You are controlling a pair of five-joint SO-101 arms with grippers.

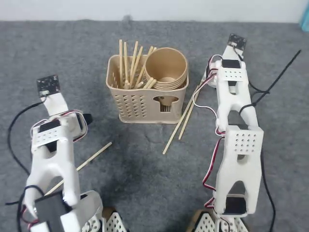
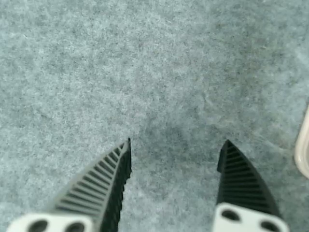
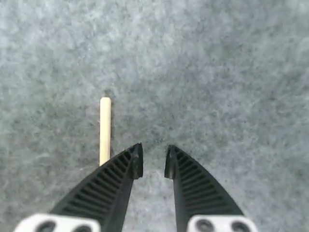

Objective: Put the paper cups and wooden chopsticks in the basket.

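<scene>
Over the grey felt surface [image 1: 145, 183], the left tool [image 2: 176, 145] hangs with its ribbed fingers [image 2: 108, 179] spread wide and nothing between them. Bare felt lies all around it, and the basket [image 2: 303, 145] shows as a pale rim off to one side, well apart. The right tool [image 3: 153, 150] has its fingers nearly together with a narrow gap between them, and it grips nothing. A chopstick end [image 3: 105, 130] lies on the felt just beside one finger, outside the gap.

In the high view the basket [image 1: 145, 104] stands between the two arms toward the far edge of the surface. It holds the stacked paper cups [image 1: 166, 67] on its right side and a bundle of chopsticks [image 1: 128, 63] upright on its left. A loose pair of chopsticks [image 1: 181, 123] lies slanted on the surface just beside the basket's right corner, and the right arm's thin wires [image 1: 203, 82] cross near its far end. A single chopstick [image 1: 94, 157] lies slanted beside the left arm, partly under it. There is open felt in front of the basket between the arms. A black cable [image 1: 280, 77] trails to the right.
</scene>
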